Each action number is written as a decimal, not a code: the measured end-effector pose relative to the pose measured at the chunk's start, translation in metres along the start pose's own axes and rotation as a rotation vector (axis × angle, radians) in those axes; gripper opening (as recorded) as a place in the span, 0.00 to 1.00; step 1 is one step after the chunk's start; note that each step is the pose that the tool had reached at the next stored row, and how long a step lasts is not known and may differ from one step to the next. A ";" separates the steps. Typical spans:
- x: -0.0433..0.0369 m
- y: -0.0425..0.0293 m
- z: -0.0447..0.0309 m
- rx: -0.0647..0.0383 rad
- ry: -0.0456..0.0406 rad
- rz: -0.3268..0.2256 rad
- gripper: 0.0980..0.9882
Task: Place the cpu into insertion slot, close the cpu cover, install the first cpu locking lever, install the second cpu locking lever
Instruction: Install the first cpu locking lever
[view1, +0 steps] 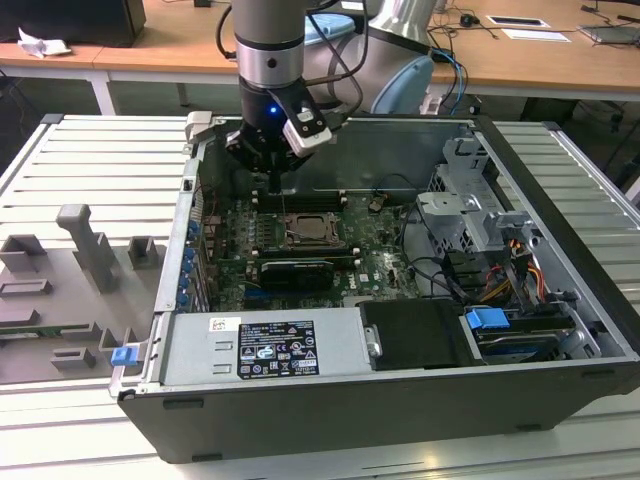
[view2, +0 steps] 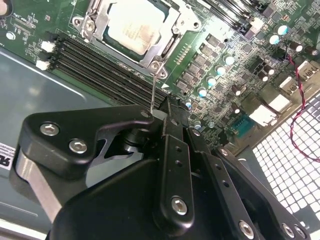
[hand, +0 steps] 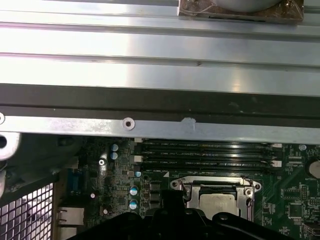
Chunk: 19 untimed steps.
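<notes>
The cpu (view2: 132, 27) lies in the insertion slot (view2: 150, 62) on the green board, its silver-tan top showing through the window of the cpu cover (view2: 187, 22), which lies flat over it. A thin wire locking lever (view2: 153, 87) stands up from the socket's corner and ends beside my fingertips; whether it touches them I cannot tell. My gripper (view2: 167, 107) is shut, hovering over the memory slots just behind the socket. In the exterior view the gripper (view1: 272, 183) hangs near the case's back wall, above the cpu (view1: 318, 236). The first wrist view shows the cpu (hand: 220, 202) under its cover (hand: 190, 192).
Long black memory slots (view2: 100, 62) run between socket and case wall (hand: 150, 105). A black ribbed card (view1: 295, 272) sits in front of the socket. Power supply (view1: 265, 345), drive cage (view1: 470, 215) and cables (view2: 300, 100) crowd the case. Grey fixtures (view1: 90, 250) stand at the exterior view's left.
</notes>
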<state>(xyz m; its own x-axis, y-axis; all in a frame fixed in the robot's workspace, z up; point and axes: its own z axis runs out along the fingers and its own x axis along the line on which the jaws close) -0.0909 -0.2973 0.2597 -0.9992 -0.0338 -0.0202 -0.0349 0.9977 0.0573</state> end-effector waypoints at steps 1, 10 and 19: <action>-0.0004 0.0000 0.0000 0.000 0.0000 0.000 0.01; -0.0035 -0.0001 0.0001 0.000 0.0000 0.000 0.01; -0.0067 -0.0002 0.0001 0.000 0.0000 0.000 0.01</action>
<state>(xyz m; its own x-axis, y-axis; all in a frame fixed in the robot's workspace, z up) -0.0842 -0.2973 0.2597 -0.9992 -0.0338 -0.0202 -0.0349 0.9977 0.0573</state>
